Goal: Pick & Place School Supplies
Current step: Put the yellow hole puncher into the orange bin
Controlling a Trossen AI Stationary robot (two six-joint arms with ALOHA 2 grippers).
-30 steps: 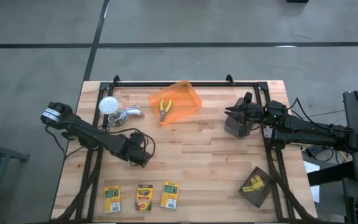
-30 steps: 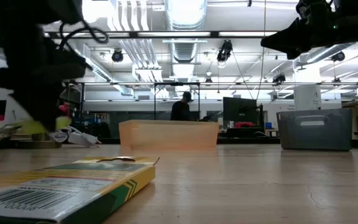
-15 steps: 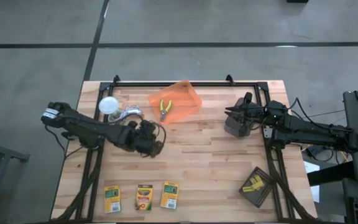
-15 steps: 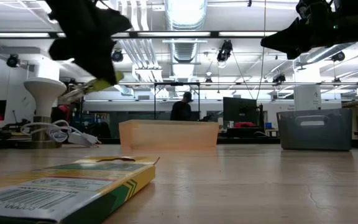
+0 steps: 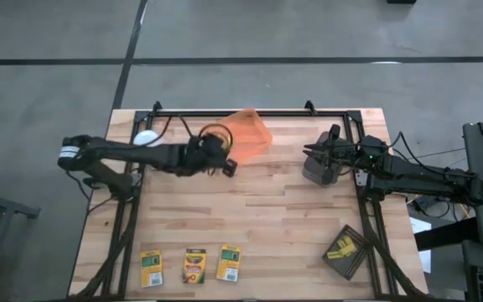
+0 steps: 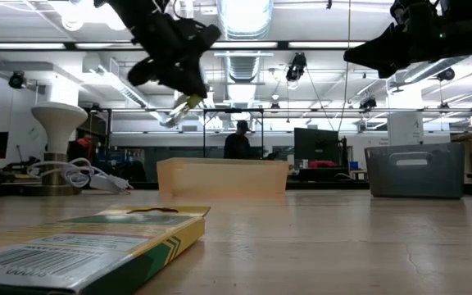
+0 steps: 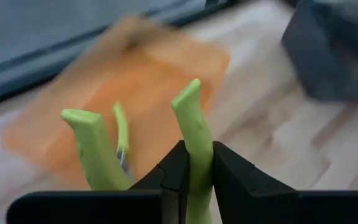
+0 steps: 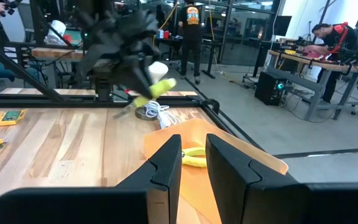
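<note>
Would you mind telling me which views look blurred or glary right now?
Left wrist view: the orange bin is smeared, the held pliers sharper. Right wrist view: the left end effector is smeared. Low view: ceiling lights glare; the near crayon box is soft.

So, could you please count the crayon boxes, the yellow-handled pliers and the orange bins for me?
Crayon boxes: 3
Yellow-handled pliers: 2, one in the left gripper, one in the bin
Orange bins: 1
Total: 6
</note>
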